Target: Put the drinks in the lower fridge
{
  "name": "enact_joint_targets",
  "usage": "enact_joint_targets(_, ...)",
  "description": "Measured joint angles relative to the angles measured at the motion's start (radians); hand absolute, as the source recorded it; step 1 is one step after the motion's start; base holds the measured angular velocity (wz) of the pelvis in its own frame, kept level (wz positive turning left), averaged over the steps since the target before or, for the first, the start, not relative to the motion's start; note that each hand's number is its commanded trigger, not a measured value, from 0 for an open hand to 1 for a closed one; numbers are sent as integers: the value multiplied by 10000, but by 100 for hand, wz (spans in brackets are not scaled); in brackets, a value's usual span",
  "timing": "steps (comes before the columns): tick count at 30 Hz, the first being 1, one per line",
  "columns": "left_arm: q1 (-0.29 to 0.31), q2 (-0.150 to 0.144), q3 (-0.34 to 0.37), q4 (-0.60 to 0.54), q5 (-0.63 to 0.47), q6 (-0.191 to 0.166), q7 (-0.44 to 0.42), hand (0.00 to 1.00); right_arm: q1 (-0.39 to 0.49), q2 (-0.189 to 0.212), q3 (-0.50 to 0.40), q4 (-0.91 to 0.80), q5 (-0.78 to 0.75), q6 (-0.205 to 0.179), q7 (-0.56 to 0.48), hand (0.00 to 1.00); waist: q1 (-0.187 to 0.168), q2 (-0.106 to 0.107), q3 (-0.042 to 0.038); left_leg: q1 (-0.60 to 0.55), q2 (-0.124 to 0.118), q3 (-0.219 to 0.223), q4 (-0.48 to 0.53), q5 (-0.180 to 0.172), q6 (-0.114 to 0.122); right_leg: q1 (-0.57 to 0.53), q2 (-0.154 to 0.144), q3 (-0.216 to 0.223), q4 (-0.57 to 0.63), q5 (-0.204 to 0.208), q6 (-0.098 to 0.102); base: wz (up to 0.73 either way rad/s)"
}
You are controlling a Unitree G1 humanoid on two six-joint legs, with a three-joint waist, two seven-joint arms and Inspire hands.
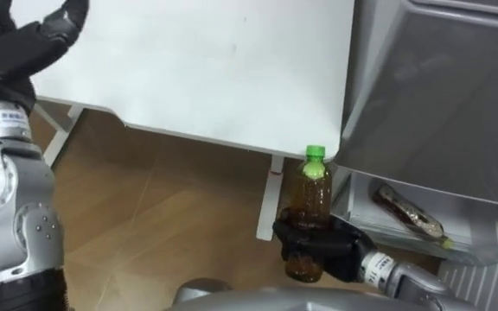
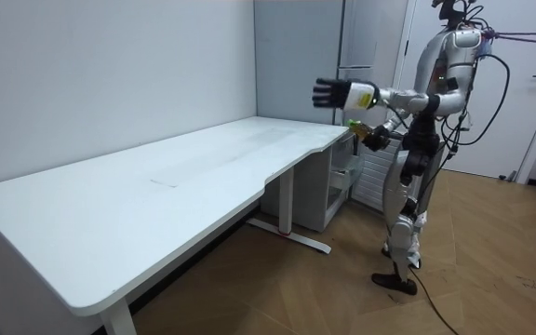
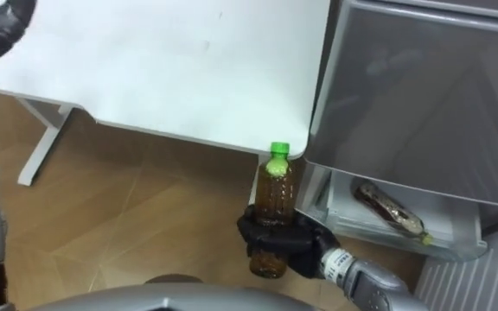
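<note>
A brown drink bottle (image 1: 310, 207) with a green cap stands upright in my right hand (image 1: 316, 244), whose fingers are curled round its lower half. I hold it above the wooden floor, just left of the open lower fridge drawer (image 1: 482, 252). Another brown bottle (image 1: 411, 212) lies on its side in that drawer. My left hand (image 1: 26, 36) is raised over the white table's edge at the upper left, fingers spread and holding nothing. In the room view I stand at the table's end beside the grey fridge (image 2: 361, 42), left hand (image 2: 328, 93) stretched out, bottle (image 2: 373, 136) at waist height.
The white table (image 1: 223, 60) fills the upper part of the eye views, with a white leg (image 1: 269, 203) just behind the held bottle. The grey fridge body (image 1: 439, 95) rises at the right. Wooden floor (image 1: 154, 216) lies open below the table.
</note>
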Motion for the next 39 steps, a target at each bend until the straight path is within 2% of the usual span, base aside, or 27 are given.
enact_joint_targets(3, 399, -1, 41, 1318, -132, 61, 536, 0, 59, 36, -81, 1, 24, 8, -243, 100, -21, -49, -21, 85, -18, -23, 55, -4, 2, 143, -5, -42, -143, 2, 0, 2)
enact_joint_targets(4, 461, -2, 33, 1629, -222, 59, 587, 0, 66, 31, -83, 7, 23, 14, -281, 100, -8, -22, 3, 145, -19, -11, 46, -8, 3, 166, -3, -32, -172, 3, 0, 0)
enact_joint_targets(5, 618, -2, 13, 2376, -352, 57, 657, 0, 74, 33, -82, 11, 30, 56, -373, 100, 11, -4, -10, 204, -19, -11, 1, -10, 3, 193, -5, -41, -161, 2, 0, -4)
enact_joint_targets(6, 778, -6, -76, 3103, -411, 67, 723, 0, 73, 41, -104, 27, 53, 58, -467, 100, -71, 27, 6, 276, -23, -20, -67, -10, 4, 248, -5, -50, -166, 2, 0, 0)
enact_joint_targets(11, 1335, -34, -679, 5243, -820, 310, 854, 0, 204, 93, -401, 454, 101, -4, -517, 100, -173, 32, 9, 244, 4, -107, -102, -39, 9, 316, -14, -86, -165, -8, 14, 5)
enact_joint_targets(15, 1681, -34, -915, 7059, -1901, 313, 674, 0, 228, 119, -940, 1423, 611, 18, -980, 100, -550, 66, -15, 254, -53, -108, -84, -33, 12, 387, -31, -128, -152, -8, 14, 0)
enact_joint_targets(17, 1803, -34, -968, 7604, -2136, 337, 598, 0, 228, 116, -1219, 2067, 855, 19, -1294, 100, -603, 63, -14, 245, -45, -62, -89, -36, 13, 335, -23, -75, -143, -8, 15, -8)
enact_joint_targets(21, 1971, -38, -1037, 8782, -1962, 364, 177, 0, 308, 29, -1532, 3188, 1281, 15, -1760, 100, -618, 150, -10, 279, -1, 101, -110, -41, 9, 312, -6, 69, -143, -8, 14, -12)
enact_joint_targets(23, 1985, -56, -1129, 9235, -1810, 484, 115, 0, 299, 29, -1638, 3418, 1710, -50, -1878, 100, -666, 194, -5, 287, 4, 162, -104, -42, 8, 299, -4, 102, -145, -9, 13, -9)
enact_joint_targets(24, 1996, -66, -1135, 9491, -1518, 512, 18, 0, 293, 21, -1676, 3522, 1834, -66, -1916, 100, -726, 150, 19, 269, -9, 151, -86, -44, 7, 293, -9, 80, -150, -15, 12, 0)
enact_joint_targets(26, 1980, -67, -1161, 9808, -1156, 512, -101, 0, 282, 16, -1685, 3632, 2074, -73, -1991, 100, -784, 117, -4, 154, -44, 192, -21, -46, 10, 171, -45, 60, -166, -91, 1, 5)
enact_joint_targets(31, 1965, -33, -2043, 10488, 256, 486, -528, 0, 105, 28, -1471, 4271, 2900, -427, -2085, 100, -990, 139, 4, 71, -62, 208, 48, -48, 22, 138, -83, -11, -158, -105, 21, 3)
enact_joint_targets(33, 1931, -37, -2382, 10748, 456, 485, -746, 0, 22, 29, -1275, 4549, 3330, -611, -2094, 100, -999, 95, -2, 72, -61, 221, 19, -48, 23, 139, -73, 30, -174, -106, 22, -2)
enact_joint_targets(39, 1980, -37, -2612, 11183, 511, 482, -1034, 0, -9, 91, -1206, 5042, 4600, -800, -2357, 100, -1147, 73, -19, 68, -60, 238, -14, -49, 20, 179, -51, 41, -289, -104, 23, -1)
